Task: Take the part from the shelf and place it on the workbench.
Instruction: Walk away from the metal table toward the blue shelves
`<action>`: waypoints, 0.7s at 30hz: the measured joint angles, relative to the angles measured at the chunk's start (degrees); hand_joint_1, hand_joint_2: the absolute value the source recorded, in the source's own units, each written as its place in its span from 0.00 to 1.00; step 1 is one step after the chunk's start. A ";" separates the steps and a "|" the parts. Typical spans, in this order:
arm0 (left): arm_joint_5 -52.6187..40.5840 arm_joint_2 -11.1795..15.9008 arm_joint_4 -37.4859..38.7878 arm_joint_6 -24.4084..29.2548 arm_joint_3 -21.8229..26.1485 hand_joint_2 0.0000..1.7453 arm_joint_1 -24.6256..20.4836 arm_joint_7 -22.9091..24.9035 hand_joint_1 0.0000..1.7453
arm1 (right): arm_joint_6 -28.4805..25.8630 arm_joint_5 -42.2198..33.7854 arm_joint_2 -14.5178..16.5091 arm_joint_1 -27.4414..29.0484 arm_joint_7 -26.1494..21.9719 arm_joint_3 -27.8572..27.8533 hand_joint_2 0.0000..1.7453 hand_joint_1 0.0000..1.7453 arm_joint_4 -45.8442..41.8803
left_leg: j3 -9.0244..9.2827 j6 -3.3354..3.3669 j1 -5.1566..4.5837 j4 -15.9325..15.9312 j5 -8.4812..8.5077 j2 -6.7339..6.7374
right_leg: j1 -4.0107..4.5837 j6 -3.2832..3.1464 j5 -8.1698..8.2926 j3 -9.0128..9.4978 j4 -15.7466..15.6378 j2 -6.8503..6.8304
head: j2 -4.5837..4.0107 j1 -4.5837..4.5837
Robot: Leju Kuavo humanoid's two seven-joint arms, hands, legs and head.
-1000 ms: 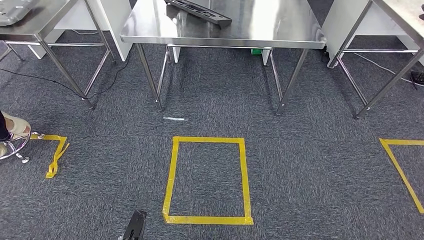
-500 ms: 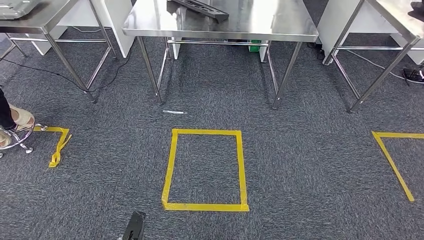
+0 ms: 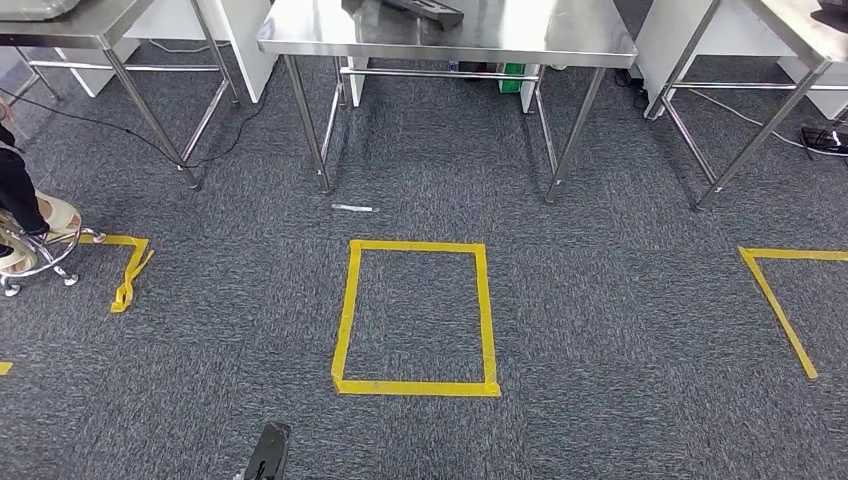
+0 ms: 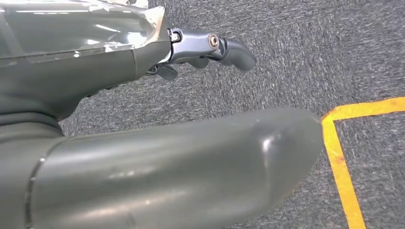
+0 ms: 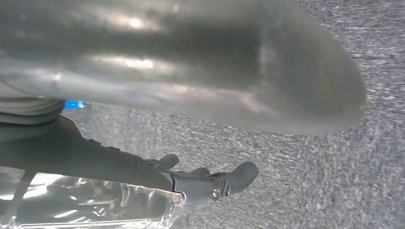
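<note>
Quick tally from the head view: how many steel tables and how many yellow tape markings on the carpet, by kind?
Steel tables: 3, left, middle, right
Full yellow tape rectangle: 1
Partial yellow tape markings: 3, left corner, right corner, a scrap at the left edge
Total: 7

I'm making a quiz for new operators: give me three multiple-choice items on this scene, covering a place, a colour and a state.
1. The full tape square lies: A under the left table; B on the carpet before the middle table; C on a table.
2. The tape is: A yellow; B red; C white.
3. The square's outline is: A missing a side; B torn apart; C closed all round.
B: it lies before the table's legs. A: plainly yellow. C: four strips meet at the corners.
</note>
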 joint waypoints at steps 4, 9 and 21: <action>0.27 0.05 0.02 0.01 0.00 0.00 0.10 -0.22 0.00 | 0.04 0.14 0.07 0.03 -0.04 -0.02 0.00 0.00 0.00 | -0.86 -1.32 0.35 1.55 -0.88 -0.06 | -0.31 -2.16 0.64 -0.47 -0.99 -0.06 | 0.00 -0.34; 1.23 0.11 0.14 0.09 0.00 0.00 0.58 -0.74 0.00 | 0.03 0.65 0.04 0.00 -0.30 0.01 0.00 0.00 0.00 | -5.45 -2.44 0.73 16.17 -9.49 -0.47 | -0.34 -3.44 1.79 -1.56 -0.90 -0.35 | 0.00 -0.68; 2.21 0.14 0.19 0.68 0.00 0.00 0.72 -1.71 0.00 | 0.16 2.67 -0.21 -0.69 0.97 1.78 0.00 0.00 -0.04 | 2.95 0.84 0.51 0.34 -3.12 -0.44 | 0.07 -1.44 -1.92 -5.58 6.68 -1.32 | 0.00 -0.50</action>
